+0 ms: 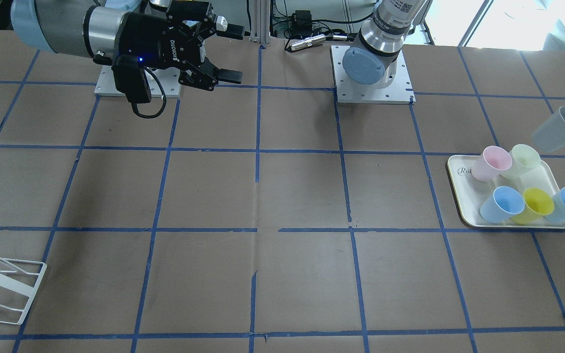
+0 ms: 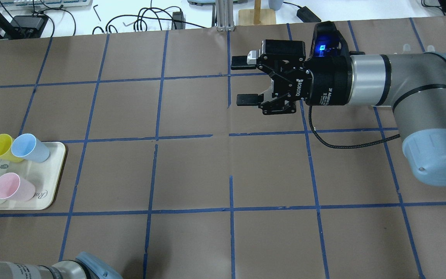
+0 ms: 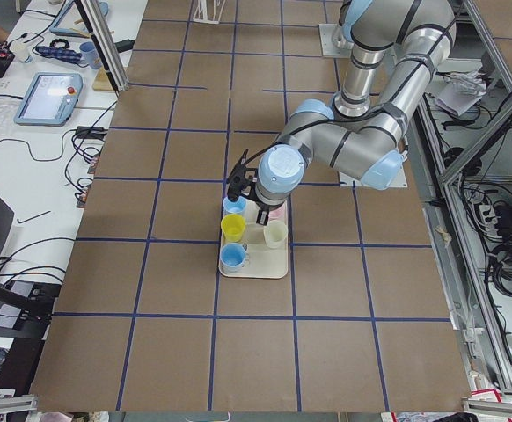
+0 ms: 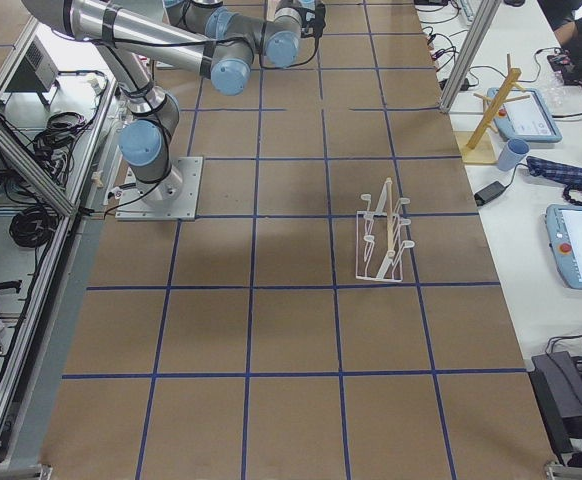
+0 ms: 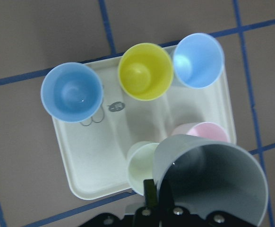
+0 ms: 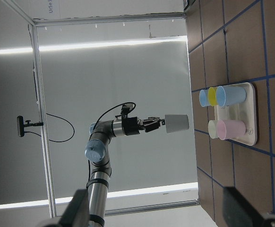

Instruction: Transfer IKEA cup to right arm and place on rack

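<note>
1. You see the IKEA cup [image 1: 554, 130] in the air, tilted, above and just off the cream tray [image 1: 460, 196] at the robot's left end of the table; it touches neither the tray nor the table.
2. The left gripper [image 5: 154, 201] is clamped on the cup at its rim. In the front-facing view a black finger shows inside the mouth.
3. From the left wrist camera you look down past the cup's grey inside onto the tray beneath it.
4. On the tray stand five other cups: a pink cup [image 1: 491, 163] and a pale green cup [image 1: 523, 159] in one row, and a yellow cup [image 1: 537, 203] between two blue cups [image 1: 500, 203] in the other.
5. The right gripper [image 2: 241, 80] hangs above the table with its jaws spread wide and nothing between them, pointing toward the robot's left side, well apart from the cup.
6. The rack [image 1: 3, 289] stands on the table on the robot's right side, well apart from both grippers and the tray.
</note>
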